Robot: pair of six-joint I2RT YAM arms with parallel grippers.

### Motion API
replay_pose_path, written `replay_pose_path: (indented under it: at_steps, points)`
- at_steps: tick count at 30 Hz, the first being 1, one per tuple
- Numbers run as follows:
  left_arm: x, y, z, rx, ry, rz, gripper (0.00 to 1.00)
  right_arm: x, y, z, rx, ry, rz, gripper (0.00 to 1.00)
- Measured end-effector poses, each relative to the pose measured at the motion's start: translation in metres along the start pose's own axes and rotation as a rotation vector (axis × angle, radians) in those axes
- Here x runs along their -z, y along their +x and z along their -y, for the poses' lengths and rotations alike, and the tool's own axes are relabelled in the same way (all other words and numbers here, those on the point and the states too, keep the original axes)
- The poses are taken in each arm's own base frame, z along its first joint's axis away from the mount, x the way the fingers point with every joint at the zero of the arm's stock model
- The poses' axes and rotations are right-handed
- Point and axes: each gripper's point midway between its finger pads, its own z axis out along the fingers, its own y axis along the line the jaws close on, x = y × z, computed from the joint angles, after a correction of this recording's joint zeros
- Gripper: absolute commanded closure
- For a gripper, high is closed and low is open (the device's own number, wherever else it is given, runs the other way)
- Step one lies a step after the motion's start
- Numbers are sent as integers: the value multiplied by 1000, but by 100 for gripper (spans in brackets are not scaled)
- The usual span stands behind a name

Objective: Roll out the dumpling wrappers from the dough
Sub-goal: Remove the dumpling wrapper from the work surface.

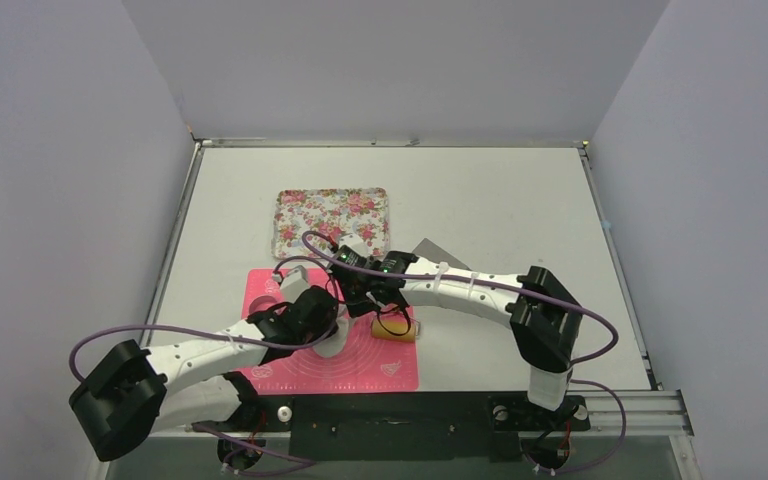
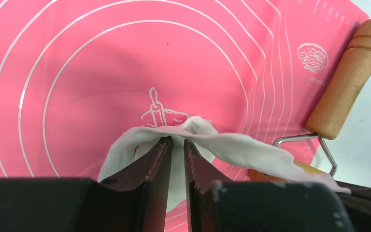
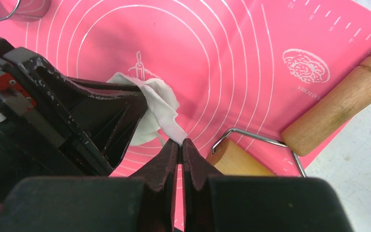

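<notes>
Your thin white sheet of dough (image 2: 241,147) hangs stretched between the two grippers, lifted just above the middle of the pink silicone mat printed with white circles (image 2: 77,72). Its long axis runs from the left gripper (image 2: 176,141) to the right gripper (image 3: 180,142), roughly left to right in the scene. In the top view your arms hide part of it. The dough sheet is not flat. It is creased and folded, bunched into a small peak over the left gripper's tips and drawn into a narrower, wrinkled band towards the right gripper. Its edges are uneven, so you cannot tell whether its outline is round. The left gripper has its jaws close together, with white dough caught in the narrow gap and draped over both tips. The right gripper has its jaws pressed together on the tapering far end of the dough sheet. You have one dough sheet in sight and one mat. One wooden-handled roller on a wire frame (image 3: 338,116) lies at the right edge of the mat, partly off it. One metal ring cutter (image 3: 26,8) is cut off at the corner of the right wrist view. One rectangular floral tray (image 1: 330,220) sits on the grey table (image 1: 520,200) just beyond the mat.
</notes>
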Motion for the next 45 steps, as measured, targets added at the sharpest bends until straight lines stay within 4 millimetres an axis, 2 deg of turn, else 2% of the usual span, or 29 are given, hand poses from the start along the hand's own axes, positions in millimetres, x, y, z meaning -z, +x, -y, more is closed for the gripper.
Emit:
replay_pose_path:
  at_steps: [4,12,14,20,24,28,35,37,39,40,42,45]
  points:
    - [12,-3,3,6,26,-7,86,6,3,-8,16,-49,-19,100]
    - [64,-25,21,79,211,40,82,18,8,-34,62,-155,-51,100]
    - [69,-26,14,92,205,46,82,22,5,-42,74,-187,-47,100]
    - [83,-32,-22,114,75,71,82,42,-4,-72,120,-304,-35,100]
    - [105,-51,-25,139,67,125,80,54,-14,-88,129,-364,-15,100]
    - [113,-59,-28,137,50,149,80,51,-17,-94,125,-379,-17,100]
    - [114,-57,-40,141,6,150,76,38,-3,-94,150,-375,-69,98]
    - [116,-59,-45,157,2,161,75,34,8,-90,191,-355,-84,93]
    - [118,-60,-50,171,-7,171,75,29,27,-87,245,-332,-116,80]
    - [119,-60,-52,177,-11,175,75,26,40,-86,278,-324,-136,51]
    - [120,-61,-55,191,-12,178,74,24,66,-84,343,-306,-180,29]
    - [121,-61,-55,206,-7,180,72,24,94,-78,432,-275,-214,22]
